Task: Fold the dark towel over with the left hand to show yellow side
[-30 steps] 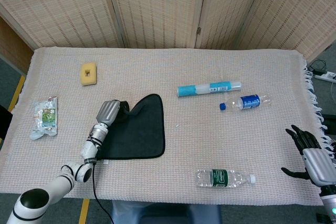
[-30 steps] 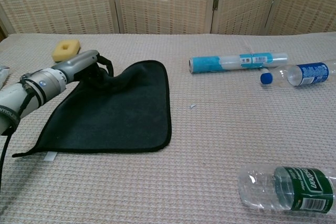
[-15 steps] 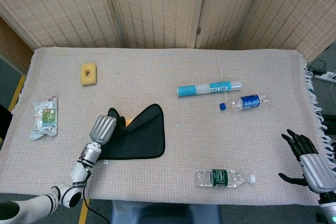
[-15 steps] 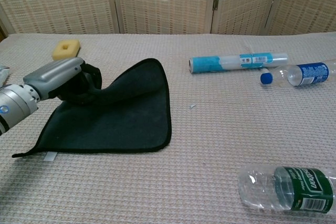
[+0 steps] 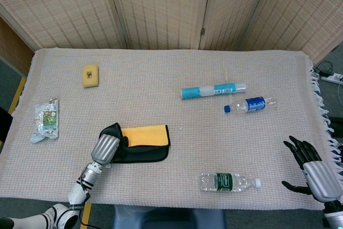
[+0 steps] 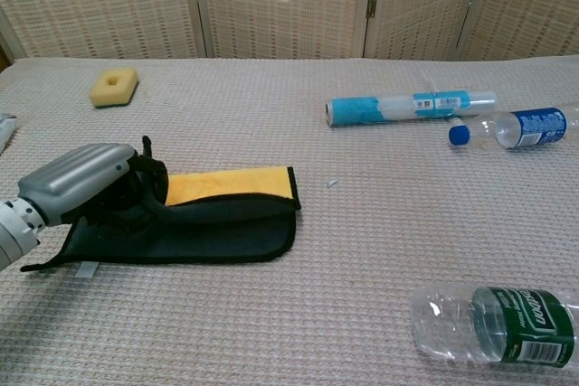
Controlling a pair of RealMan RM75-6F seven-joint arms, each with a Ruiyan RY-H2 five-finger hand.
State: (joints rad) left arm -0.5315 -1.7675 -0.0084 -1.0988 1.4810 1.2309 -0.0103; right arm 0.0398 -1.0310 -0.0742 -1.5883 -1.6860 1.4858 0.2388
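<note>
The towel [image 5: 140, 144] lies folded on the counter [image 5: 177, 73] near the front-left edge. The far half is turned toward the robot, so a yellow strip [image 5: 143, 135] faces up along the far side. A dark band remains exposed along the near side. In the chest view, the towel [image 6: 194, 223] shows the same layout: yellow face above, dark layer below and in front.

The left hand [image 5: 107, 146] rests at the left end of the towel and grips the dark fabric there. In the chest view, the left hand [image 6: 86, 189] shows its fingers curled into the bunched cloth.

The right hand [image 5: 313, 171] is at the front-right corner, well apart from the towel. It holds nothing and its fingers are spread.

Other items on the counter:
- A sponge [image 5: 90, 75] at the far left.
- A packet [image 5: 46, 120] at the left edge.
- A blue tube [image 5: 213, 90] right of centre.
- A blue-capped bottle [image 5: 250, 104] just beside the tube.
- A green-labelled bottle [image 5: 229, 181] near the front edge.
</note>
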